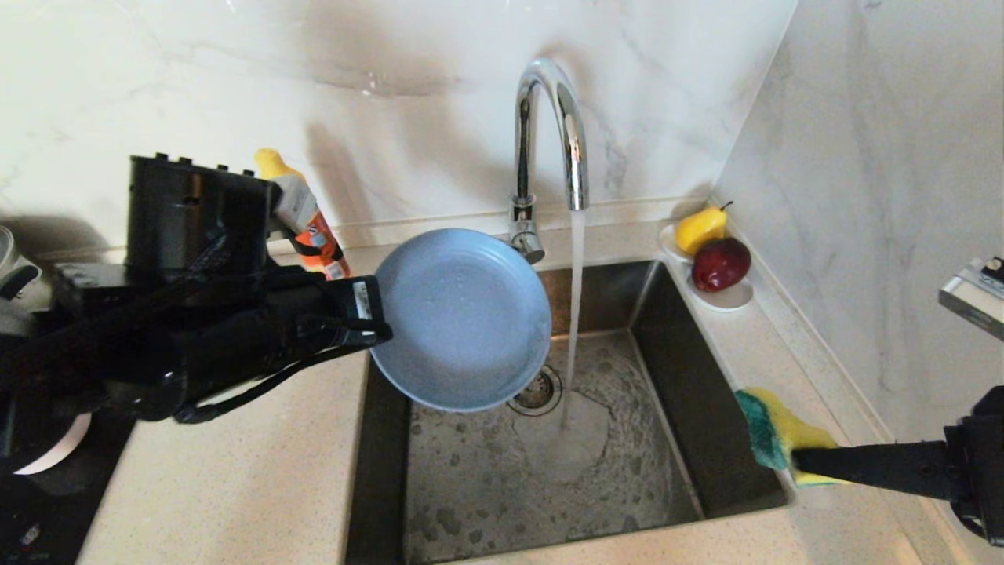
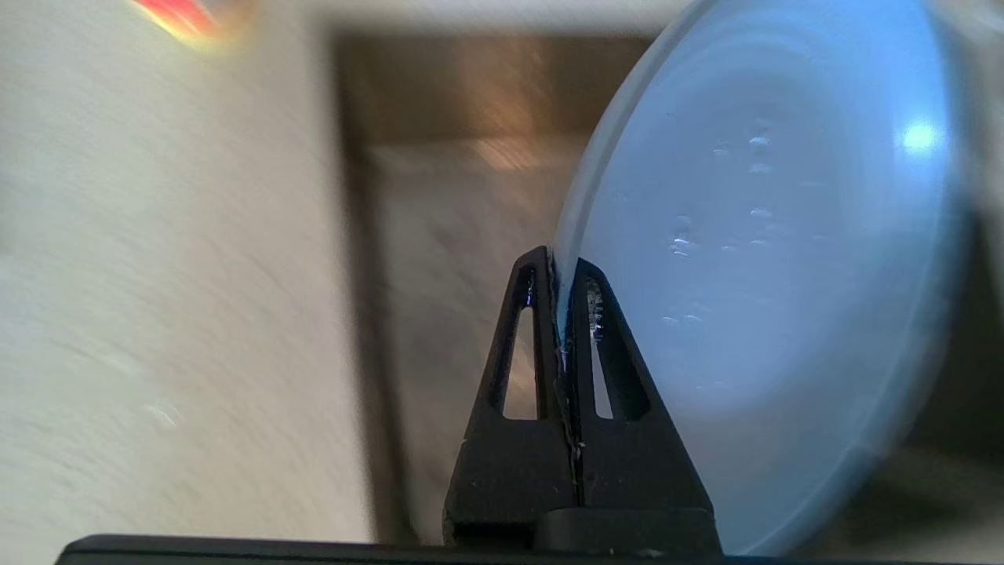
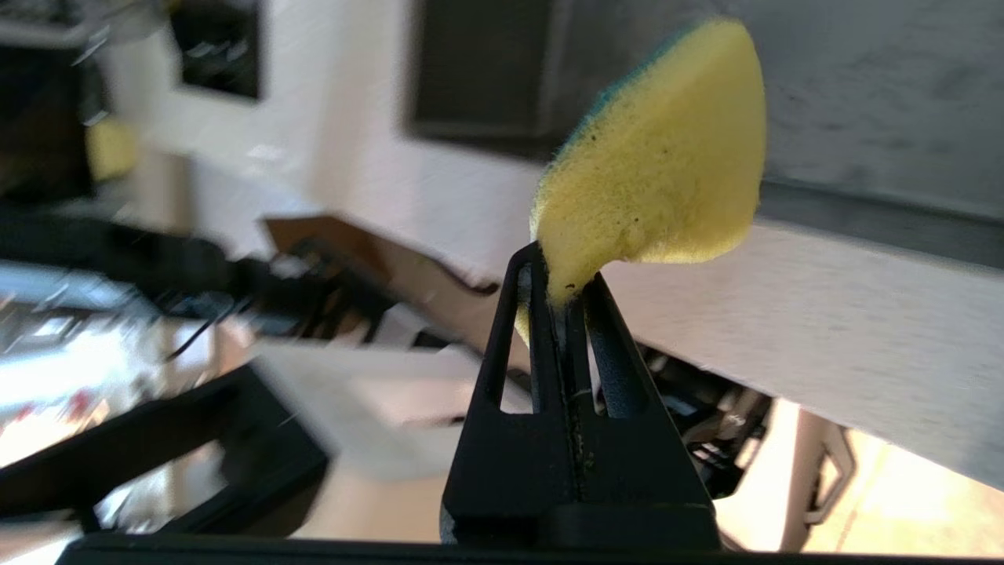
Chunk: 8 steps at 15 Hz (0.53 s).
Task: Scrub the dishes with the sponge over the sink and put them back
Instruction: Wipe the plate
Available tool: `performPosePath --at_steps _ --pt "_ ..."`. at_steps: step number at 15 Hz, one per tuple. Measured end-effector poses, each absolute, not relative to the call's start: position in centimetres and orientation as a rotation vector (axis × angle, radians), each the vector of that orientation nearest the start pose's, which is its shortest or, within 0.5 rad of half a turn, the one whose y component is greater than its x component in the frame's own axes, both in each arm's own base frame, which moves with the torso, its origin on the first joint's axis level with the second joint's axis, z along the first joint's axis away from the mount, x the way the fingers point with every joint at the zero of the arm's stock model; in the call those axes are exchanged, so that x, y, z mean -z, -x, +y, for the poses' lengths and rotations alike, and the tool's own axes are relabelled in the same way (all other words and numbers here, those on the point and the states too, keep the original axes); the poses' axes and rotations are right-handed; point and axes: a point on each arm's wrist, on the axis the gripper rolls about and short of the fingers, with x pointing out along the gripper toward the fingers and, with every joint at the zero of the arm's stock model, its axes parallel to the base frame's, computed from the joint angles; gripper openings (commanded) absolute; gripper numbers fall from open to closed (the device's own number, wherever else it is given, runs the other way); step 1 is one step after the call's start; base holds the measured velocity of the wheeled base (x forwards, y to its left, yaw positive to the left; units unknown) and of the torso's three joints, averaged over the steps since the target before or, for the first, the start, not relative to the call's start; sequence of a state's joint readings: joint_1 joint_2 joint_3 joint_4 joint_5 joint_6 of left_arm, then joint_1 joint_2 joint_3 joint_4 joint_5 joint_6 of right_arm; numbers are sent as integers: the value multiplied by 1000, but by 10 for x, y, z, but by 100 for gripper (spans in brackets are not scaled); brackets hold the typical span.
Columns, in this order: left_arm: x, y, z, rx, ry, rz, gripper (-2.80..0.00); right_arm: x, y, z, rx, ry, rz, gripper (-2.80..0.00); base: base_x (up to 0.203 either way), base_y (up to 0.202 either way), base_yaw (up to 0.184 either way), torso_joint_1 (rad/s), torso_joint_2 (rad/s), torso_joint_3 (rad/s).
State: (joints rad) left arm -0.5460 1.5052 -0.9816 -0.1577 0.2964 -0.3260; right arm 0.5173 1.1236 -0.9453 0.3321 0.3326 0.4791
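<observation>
My left gripper (image 1: 375, 318) is shut on the rim of the grey-blue plate (image 1: 463, 329). It holds the plate tilted above the left half of the steel sink (image 1: 706, 408). The left wrist view shows the plate (image 2: 769, 259) edge pinched in the left gripper (image 2: 558, 271), with water drops on its face. My right gripper (image 1: 808, 461) is shut on the yellow and green sponge (image 1: 773, 431) at the sink's right rim. In the right wrist view the sponge (image 3: 659, 173) sticks out past the right gripper (image 3: 561, 275). Other dishes are partly in view.
Water runs from the chrome tap (image 1: 553, 133) down to the drain strainer (image 1: 540, 392). A white saucer (image 1: 729, 297) with a pear (image 1: 700, 227) and an apple (image 1: 720, 263) sits at the back right corner. An orange bottle (image 1: 310, 220) stands behind my left arm.
</observation>
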Motion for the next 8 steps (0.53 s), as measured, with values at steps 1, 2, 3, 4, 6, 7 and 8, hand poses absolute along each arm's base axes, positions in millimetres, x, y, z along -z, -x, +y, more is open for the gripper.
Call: performPosePath --at_steps 1,2,3,4,6,7,8 --pt "-240 -217 -126 277 193 392 -280 -269 -120 79 -727 -395 710 -280 0 0 0 0 0 0" --pt "-240 -206 -122 351 210 403 -280 -273 -120 80 -762 -400 704 -280 0 0 0 0 0 0" --pt "-239 -196 -117 414 218 416 -280 -279 -120 81 -797 -405 694 -280 0 0 0 0 0 0" --pt "-237 -189 -114 452 216 423 -280 -284 -120 83 -830 -407 686 -280 0 0 0 0 0 0" --pt "-231 -178 -109 512 199 424 -280 -291 -121 90 -884 -400 681 -280 0 0 0 0 0 0" --pt "-230 -175 -108 534 185 412 -280 -291 -122 93 -900 -394 688 -280 0 0 0 0 0 0" --pt "-227 -175 -109 544 169 401 -280 -290 -125 98 -912 -387 699 -280 0 0 0 0 0 0"
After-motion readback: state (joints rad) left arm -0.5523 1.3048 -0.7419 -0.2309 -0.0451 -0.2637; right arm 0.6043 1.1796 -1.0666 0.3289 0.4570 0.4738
